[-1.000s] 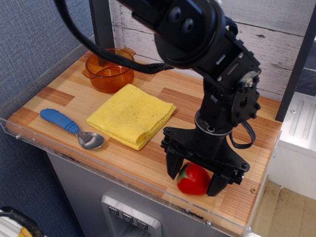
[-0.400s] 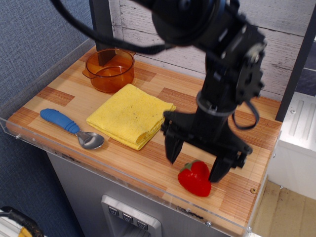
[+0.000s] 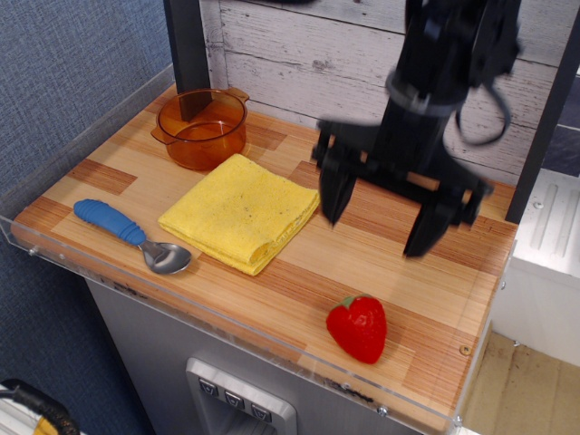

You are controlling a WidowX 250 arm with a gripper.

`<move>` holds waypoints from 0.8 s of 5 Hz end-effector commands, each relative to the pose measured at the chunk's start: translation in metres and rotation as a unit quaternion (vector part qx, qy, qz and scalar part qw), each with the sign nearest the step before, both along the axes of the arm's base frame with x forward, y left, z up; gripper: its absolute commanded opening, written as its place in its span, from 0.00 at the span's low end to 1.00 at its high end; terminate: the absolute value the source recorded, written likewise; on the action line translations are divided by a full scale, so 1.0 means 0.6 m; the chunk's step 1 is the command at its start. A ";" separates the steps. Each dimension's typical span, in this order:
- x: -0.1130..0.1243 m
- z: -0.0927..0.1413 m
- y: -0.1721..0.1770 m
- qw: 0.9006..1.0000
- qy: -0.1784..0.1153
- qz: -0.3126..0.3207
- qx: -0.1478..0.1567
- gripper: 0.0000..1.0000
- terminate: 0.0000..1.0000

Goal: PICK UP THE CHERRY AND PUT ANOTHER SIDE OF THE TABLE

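The cherry (image 3: 357, 326), a glossy red strawberry-shaped toy with a small green top, lies on the wooden table (image 3: 272, 281) near its front right edge. My gripper (image 3: 378, 219) hangs open and empty well above the table, up and behind the cherry, its two black fingers spread wide. Nothing is between the fingers.
A folded yellow cloth (image 3: 241, 211) lies mid-table. A blue-handled spoon (image 3: 132, 236) lies at the front left. An orange translucent pot (image 3: 201, 128) stands at the back left. A clear acrylic rim (image 3: 227, 328) edges the table. A plank wall stands behind.
My gripper, which stood low around the cherry, has opened off it and risen up and back. The cherry stays lying on the table at the front right.
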State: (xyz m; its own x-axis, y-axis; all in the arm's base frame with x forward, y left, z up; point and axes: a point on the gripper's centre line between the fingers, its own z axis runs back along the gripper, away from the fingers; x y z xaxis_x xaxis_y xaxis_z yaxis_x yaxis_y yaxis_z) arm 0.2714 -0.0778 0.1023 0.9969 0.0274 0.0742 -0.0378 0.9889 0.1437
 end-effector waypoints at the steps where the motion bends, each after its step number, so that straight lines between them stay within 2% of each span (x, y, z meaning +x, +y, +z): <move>1: 0.069 0.034 -0.033 0.998 -0.041 -0.045 -0.020 1.00 0.00; 2: 0.093 0.053 -0.050 0.997 -0.056 -0.057 -0.019 1.00 0.00; 4: 0.129 0.074 -0.077 0.991 -0.078 -0.106 -0.036 1.00 0.00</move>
State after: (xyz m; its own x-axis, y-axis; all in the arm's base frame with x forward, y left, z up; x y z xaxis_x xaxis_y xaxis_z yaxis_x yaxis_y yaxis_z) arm 0.3522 -0.1185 0.1316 0.9672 -0.1650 0.1931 0.1498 0.9845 0.0908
